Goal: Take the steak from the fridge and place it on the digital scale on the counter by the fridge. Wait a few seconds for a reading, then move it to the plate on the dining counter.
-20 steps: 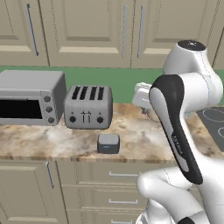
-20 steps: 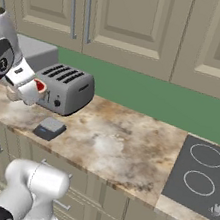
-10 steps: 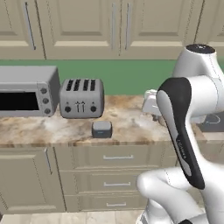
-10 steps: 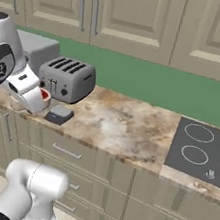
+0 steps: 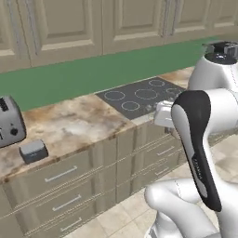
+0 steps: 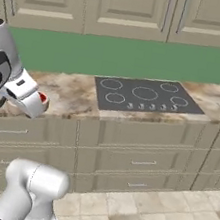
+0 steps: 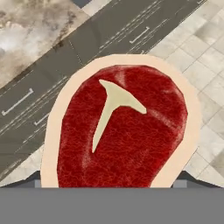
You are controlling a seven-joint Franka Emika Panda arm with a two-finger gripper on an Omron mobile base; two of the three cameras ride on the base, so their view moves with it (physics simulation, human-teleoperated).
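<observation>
The steak (image 7: 122, 131), red with a pale fat rim and a T-shaped bone mark, is held in my gripper (image 7: 111, 181), which is shut on it. In the right base view the gripper (image 6: 38, 103) hangs just in front of the counter (image 6: 74, 96) edge, left of the cooktop, with a bit of the steak (image 6: 43, 98) showing red. Below the steak lie drawer fronts and floor tiles. The digital scale (image 5: 33, 151) sits on the counter (image 5: 69, 123) far to the left, well away from the gripper. The fridge, the plate and the dining counter are out of view.
A silver toaster (image 5: 9, 123) stands at the left edge beside the scale. A black five-ring cooktop (image 6: 145, 95) is set in the counter ahead. Cream drawers (image 6: 138, 162) with silver handles run below, upper cabinets above, and tiled floor (image 6: 165, 217) lies to the right.
The whole picture has shifted: the base has swung right, so toaster and scale slid to the left edge and the cooktop came to the middle. The steak stays in the gripper.
</observation>
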